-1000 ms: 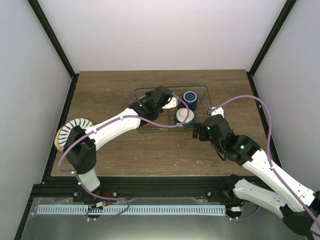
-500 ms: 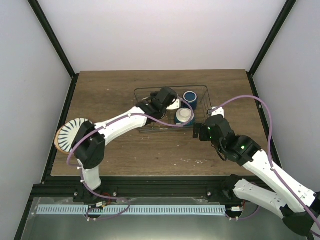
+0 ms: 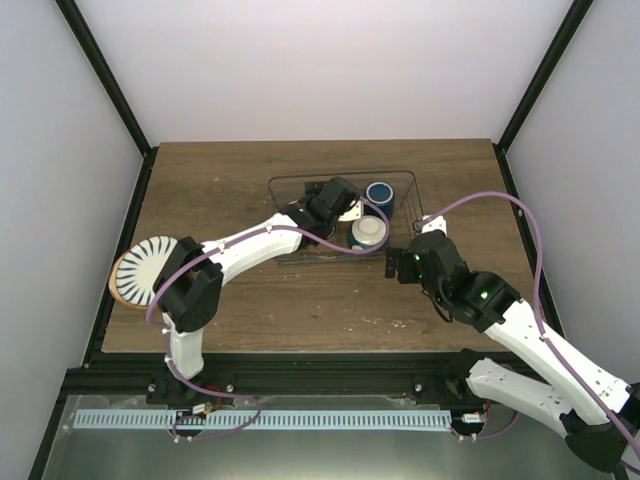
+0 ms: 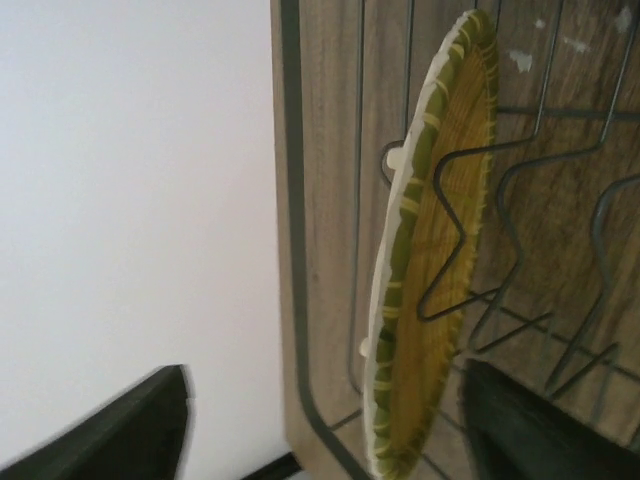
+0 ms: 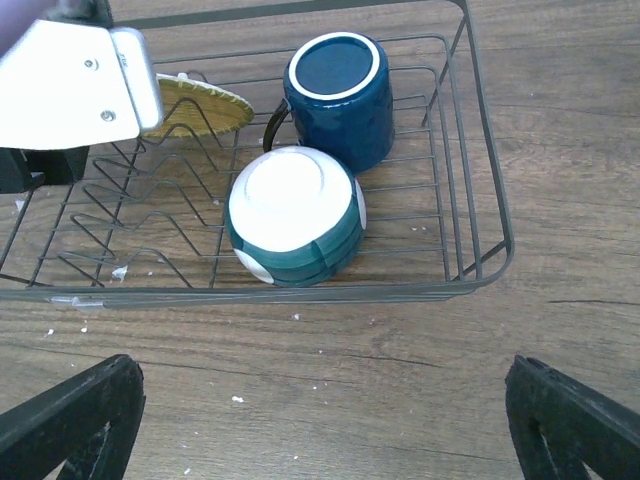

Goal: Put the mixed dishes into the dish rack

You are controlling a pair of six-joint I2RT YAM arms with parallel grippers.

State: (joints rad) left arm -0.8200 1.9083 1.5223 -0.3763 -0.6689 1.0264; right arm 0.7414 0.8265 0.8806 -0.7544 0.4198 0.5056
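Orange-yellow plate (image 4: 430,250) stands on edge between dish rack (image 5: 480,150) dividers, left gripper (image 4: 325,385) spread around it after edging right, right gripper (image 5: 325,375) spread beside the rack, so striped plate (image 3: 150,268) looks next.

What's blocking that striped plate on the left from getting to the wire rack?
Only the left arm itself: its elbow overlaps the striped plate and its forearm spans the path to the dish rack.

Yellow plate (image 4: 430,260) on edge in wire rack (image 5: 300,291), near blue cup (image 5: 340,90) and upturned bowl (image 5: 293,213); striped plate (image 3: 148,265) outside
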